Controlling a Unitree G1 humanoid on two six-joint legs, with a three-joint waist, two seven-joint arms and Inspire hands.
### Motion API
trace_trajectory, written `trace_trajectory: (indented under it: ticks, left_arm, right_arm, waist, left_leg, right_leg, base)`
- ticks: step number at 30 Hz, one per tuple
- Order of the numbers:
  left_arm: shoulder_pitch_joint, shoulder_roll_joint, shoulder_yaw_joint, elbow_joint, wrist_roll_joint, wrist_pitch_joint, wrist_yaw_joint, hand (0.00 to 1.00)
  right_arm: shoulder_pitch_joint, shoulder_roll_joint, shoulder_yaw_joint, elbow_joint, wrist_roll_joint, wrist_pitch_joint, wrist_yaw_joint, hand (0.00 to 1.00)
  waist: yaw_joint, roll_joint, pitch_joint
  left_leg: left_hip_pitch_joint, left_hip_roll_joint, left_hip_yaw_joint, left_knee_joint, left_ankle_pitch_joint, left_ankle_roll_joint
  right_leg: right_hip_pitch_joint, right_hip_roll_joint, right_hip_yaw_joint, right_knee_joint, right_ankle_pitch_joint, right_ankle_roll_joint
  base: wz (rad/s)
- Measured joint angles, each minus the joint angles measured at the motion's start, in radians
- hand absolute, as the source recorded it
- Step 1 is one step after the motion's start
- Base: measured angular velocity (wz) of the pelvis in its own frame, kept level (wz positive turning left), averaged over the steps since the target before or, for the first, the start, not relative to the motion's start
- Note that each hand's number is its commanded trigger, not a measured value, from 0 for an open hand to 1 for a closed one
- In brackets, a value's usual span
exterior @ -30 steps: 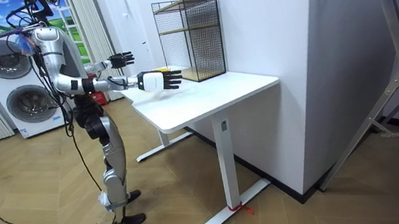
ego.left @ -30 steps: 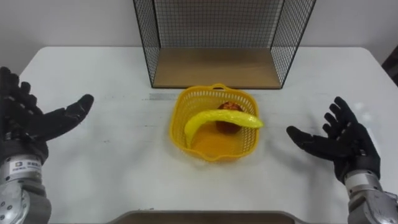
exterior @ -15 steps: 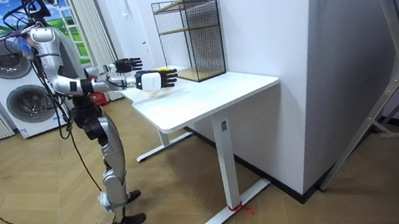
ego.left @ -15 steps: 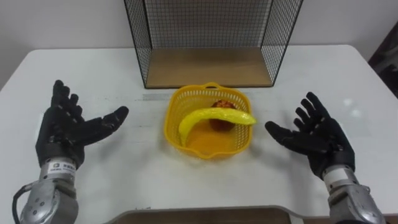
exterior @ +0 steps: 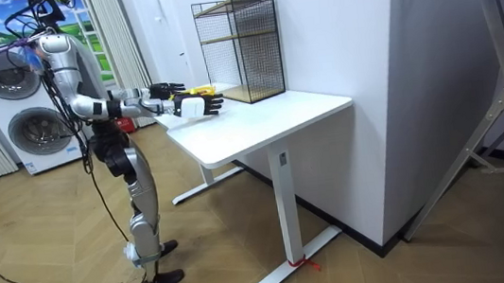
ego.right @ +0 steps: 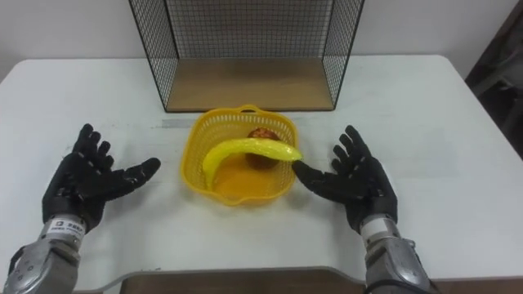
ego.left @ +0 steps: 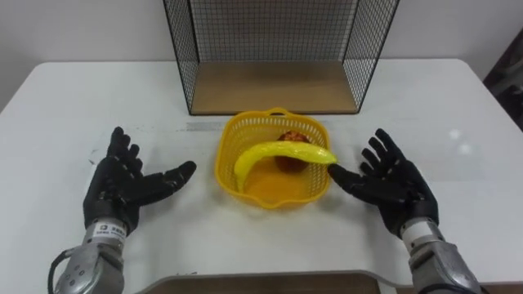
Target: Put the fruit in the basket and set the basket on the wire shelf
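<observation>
Currently: yellow basket [ego.left: 225, 163] sits at frame centre on the white worktop [ego.left: 73, 106], just below the open front of the wire shelf [ego.left: 274, 86], which takes up the top centre. Banana [ego.left: 278, 153] lies across the basket, its right end up at the rim. A reddish fruit [ego.left: 290, 139] sits inside behind it, partly hidden.

Left hand [ego.left: 122, 184] is at lower left, fingers straight and spread, holding nothing, clear of the basket. Right hand [ego.left: 391, 184] is at lower right in the same pose, empty. Its thumb tip is just beside the basket's right wall; can't tell if it touches.

Room view: robot stands upright at the worktop's end on the room view's left, both arms stretched forward over it. Washing machines [exterior: 26, 120] are behind it.
</observation>
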Motion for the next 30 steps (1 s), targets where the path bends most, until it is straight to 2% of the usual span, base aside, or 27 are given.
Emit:
trace_trajectory:
  ticks: [6,14,19,24,30]
  left_arm:
    - [-0.003,0.000,-0.033,0.045,-0.001,-0.004,-0.006,0.00]
    - [-0.005,0.000,-0.045,0.048,-0.001,-0.004,-0.006,0.00]
    - [-0.005,-0.002,-0.063,0.049,-0.001,-0.004,-0.007,0.00]
    - [-0.005,-0.002,-0.076,0.049,-0.001,-0.004,-0.007,0.00]
    - [-0.013,-0.001,-0.087,0.063,-0.001,-0.005,-0.008,0.00]
  right_arm:
    - [0.000,0.008,0.025,0.002,0.002,-0.006,0.007,0.00]
    - [-0.006,0.015,0.060,0.002,0.002,-0.009,0.010,0.00]
    - [-0.008,0.032,0.081,0.002,0.002,-0.009,0.012,0.00]
    - [-0.018,0.038,0.117,0.002,0.002,-0.007,0.016,0.00]
    - [-0.018,0.041,0.118,0.006,0.002,-0.007,0.017,0.00]
  waist:
    - [-0.001,0.000,0.0007]
    - [-0.001,0.001,0.0006]
    - [-0.003,0.001,0.0009]
    - [-0.003,0.005,0.0020]
    - [-0.003,0.012,0.0031]
  left_leg:
    - [0.002,0.000,0.000,-0.002,0.000,0.000]
    - [0.004,0.000,0.000,-0.003,0.000,0.000]
    - [0.007,-0.001,-0.002,-0.002,0.000,0.000]
    - [0.008,-0.001,-0.003,-0.001,0.000,0.000]
    - [0.009,-0.001,-0.003,0.001,0.000,0.000]
  right_leg:
    - [0.001,0.000,-0.001,0.000,0.000,0.000]
    - [0.009,0.000,-0.003,0.000,0.000,0.000]
    - [0.015,0.000,-0.004,-0.001,0.000,0.000]
    - [0.017,0.000,-0.004,-0.001,0.000,0.000]
    - [0.018,0.000,-0.002,0.000,0.000,0.000]
  base:
    - [0.00]
    - [0.00]
    - [0.00]
    - [0.00]
    - [0.00]
